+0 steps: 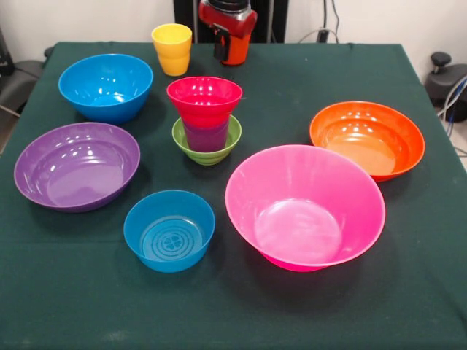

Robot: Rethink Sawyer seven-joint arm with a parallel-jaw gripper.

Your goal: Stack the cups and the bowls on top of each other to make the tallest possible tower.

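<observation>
Near the table's (408, 65) middle, stacked three high: green bowl (206, 149) at bottom, purple cup (207, 135) nested inside, red bowl (204, 100) on top. Well behind, at the far edge, yellow cup (172, 49) upright, just left of the red gripper (228, 33); apart from the tower, fingers hidden, open or closed impossible to tell. Ringed around: mid-sized blue bowl (106, 86), purple bowl (76, 165), small blue bowl (169, 230), large pink bowl (304, 206), orange bowl (367, 138).
</observation>
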